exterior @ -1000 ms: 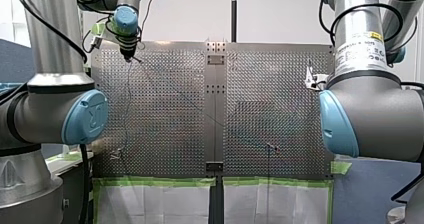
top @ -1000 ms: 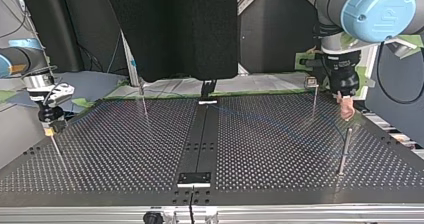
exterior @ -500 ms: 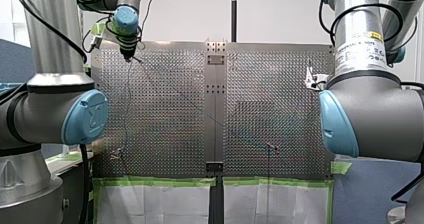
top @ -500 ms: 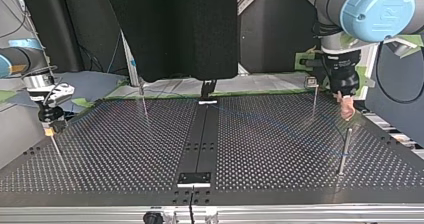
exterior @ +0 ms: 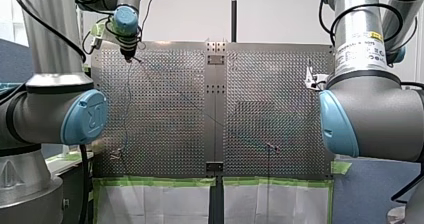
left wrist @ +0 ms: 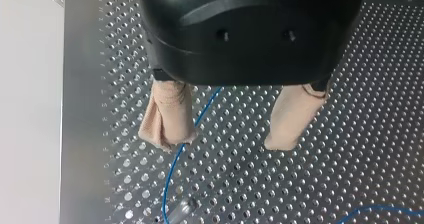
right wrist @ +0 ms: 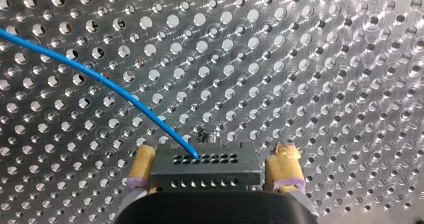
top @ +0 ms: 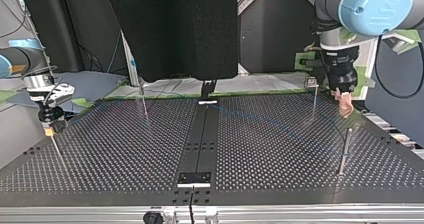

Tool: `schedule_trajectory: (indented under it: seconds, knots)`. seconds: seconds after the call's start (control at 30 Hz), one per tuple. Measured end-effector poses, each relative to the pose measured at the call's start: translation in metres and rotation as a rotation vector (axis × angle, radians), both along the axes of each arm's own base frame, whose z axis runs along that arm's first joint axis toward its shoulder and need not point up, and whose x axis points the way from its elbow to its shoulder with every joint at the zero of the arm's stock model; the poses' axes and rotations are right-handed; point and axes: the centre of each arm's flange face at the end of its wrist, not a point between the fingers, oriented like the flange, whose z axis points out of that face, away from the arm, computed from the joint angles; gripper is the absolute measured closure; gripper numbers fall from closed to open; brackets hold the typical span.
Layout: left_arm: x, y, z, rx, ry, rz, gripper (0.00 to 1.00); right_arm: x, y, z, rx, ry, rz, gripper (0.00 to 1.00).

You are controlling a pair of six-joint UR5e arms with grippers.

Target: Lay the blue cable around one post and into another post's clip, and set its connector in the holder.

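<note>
In the front view you'll find the left gripper at the table's ten o'clock, its beige pads spread wide and clamping nothing. The cable runs between them, brushing the inner side of one pad. In the top view a post stands near that gripper, at its six o'clock. The right gripper is at the table's three o'clock in the front view, its yellow pads closed on the ends of the connector, from which the cable curves away.
</note>
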Motion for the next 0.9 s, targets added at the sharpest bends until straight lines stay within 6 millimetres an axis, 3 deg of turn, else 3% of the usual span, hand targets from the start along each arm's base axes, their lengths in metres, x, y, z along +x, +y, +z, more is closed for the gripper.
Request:
schedule_trajectory:
  seconds: [0.33, 0.6, 0.9]
  knots:
    - [-0.011, -0.025, -0.03, -0.082, -0.024, -0.111, 0.0, 0.001, 0.0, 0.0, 0.0, 0.0, 0.001, 0.01]
    - [-0.013, -0.058, -0.083, -0.16, 0.034, -0.227, 0.0, 0.001, 0.0, 0.001, 0.0, 0.0, 0.002, 0.01]
    - [-0.027, -0.082, -0.146, -0.213, 0.103, -0.223, 0.0, 0.001, 0.0, 0.001, -0.001, 0.001, 0.002, 0.01]
